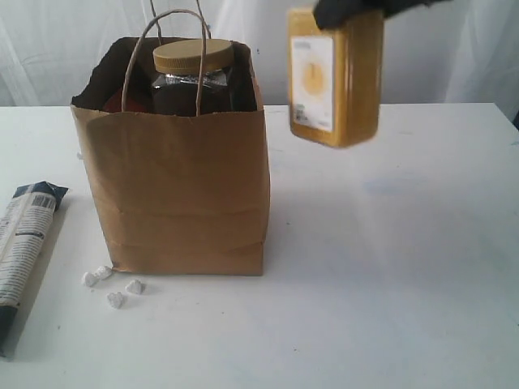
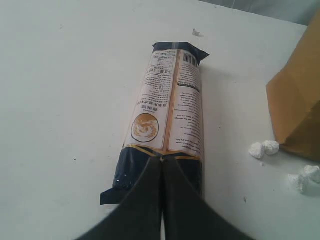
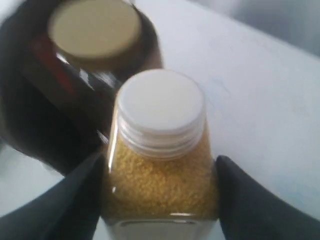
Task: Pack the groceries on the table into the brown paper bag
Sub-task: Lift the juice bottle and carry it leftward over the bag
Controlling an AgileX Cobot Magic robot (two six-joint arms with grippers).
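Observation:
The brown paper bag [image 1: 182, 190] stands on the table [image 1: 389, 267], left of centre. Inside it the gold-lidded nut jar [image 1: 193, 58] rises to the bag's rim. Just right of the bag's opening, my right gripper [image 1: 357, 10] holds the orange bottle [image 1: 336, 77] in the air. In the right wrist view the gripper [image 3: 160, 162] is shut on the bottle [image 3: 160, 185], whose white cap shows beside the jar [image 3: 95, 30]. My left gripper [image 2: 162, 159] is shut and empty over the near end of the long blue-white package [image 2: 167, 110].
The long package [image 1: 24, 235] lies at the table's left edge. White lumps [image 1: 105, 282] sit by the bag's front left corner. The same lumps [image 2: 264, 149] and the bag's corner [image 2: 300, 110] show in the left wrist view. White curtains hang behind.

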